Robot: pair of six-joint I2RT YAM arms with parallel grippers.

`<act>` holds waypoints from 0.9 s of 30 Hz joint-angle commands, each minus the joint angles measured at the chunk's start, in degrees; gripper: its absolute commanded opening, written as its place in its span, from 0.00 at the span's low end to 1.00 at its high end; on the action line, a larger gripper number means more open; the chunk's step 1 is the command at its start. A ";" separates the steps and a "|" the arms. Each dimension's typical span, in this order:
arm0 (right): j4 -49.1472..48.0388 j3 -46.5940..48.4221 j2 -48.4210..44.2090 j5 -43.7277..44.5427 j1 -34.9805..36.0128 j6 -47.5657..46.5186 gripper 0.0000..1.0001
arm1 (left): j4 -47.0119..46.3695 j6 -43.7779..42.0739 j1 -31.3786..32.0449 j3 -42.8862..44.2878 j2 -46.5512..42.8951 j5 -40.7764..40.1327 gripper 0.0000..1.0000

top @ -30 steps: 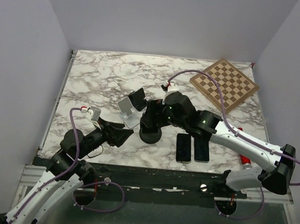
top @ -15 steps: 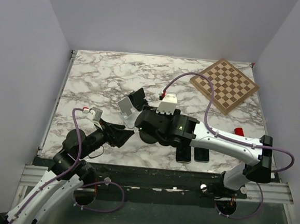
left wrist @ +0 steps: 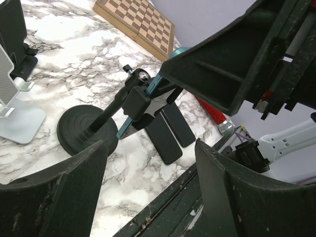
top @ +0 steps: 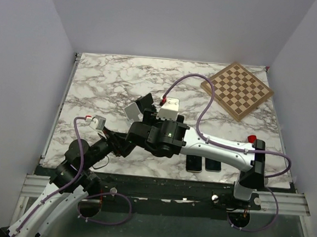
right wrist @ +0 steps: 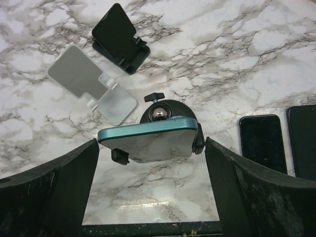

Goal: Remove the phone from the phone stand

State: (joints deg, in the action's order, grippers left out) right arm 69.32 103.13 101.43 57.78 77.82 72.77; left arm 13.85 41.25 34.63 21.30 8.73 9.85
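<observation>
In one second your right pincer has turned while staying over the phone stand (left wrist: 81, 129), which is now hidden under the wrist in the overhead view; the left arm has barely shifted. The phone (right wrist: 143, 129), in its teal case, sits clamped and tilted on the stand's ball joint (right wrist: 159, 114), toward the front middle of the bench. A white folding stand (right wrist: 94, 89) and a black folding stand (right wrist: 116, 34) lie just beyond it. The right pincer (right wrist: 151, 142) hangs above the phone spread wide and gripping nothing, its jaws standing off either end of the teal edge. The left pincer (left wrist: 150, 145) is likewise released and empty, aimed at the stand from the near left. The step in hand looks like the descent to grasp. The stand's side clips (right wrist: 117, 156) appear to hold the phone at the very ends the jaws face, so come down straight, stay centred, and close on the case clear of those clips. Do not squeeze until both jaws are level with the case, since a one-sided touch could swivel the ball joint. Lift along the phone's own tilt; a sideways tug is likely to drag the whole stand. The left pincer looks well placed to pin the stand down if it starts to rise.
</observation>
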 commanded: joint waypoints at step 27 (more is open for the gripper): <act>-12.43 -9.33 0.71 9.07 -1.30 -8.73 0.83 | 3.11 -0.21 0.00 1.20 -0.71 -1.32 0.79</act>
State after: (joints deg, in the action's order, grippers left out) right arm 61.71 96.66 103.88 64.69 77.12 67.05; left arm 16.05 41.41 34.63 21.30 8.19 8.97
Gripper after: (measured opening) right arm 0.853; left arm 0.786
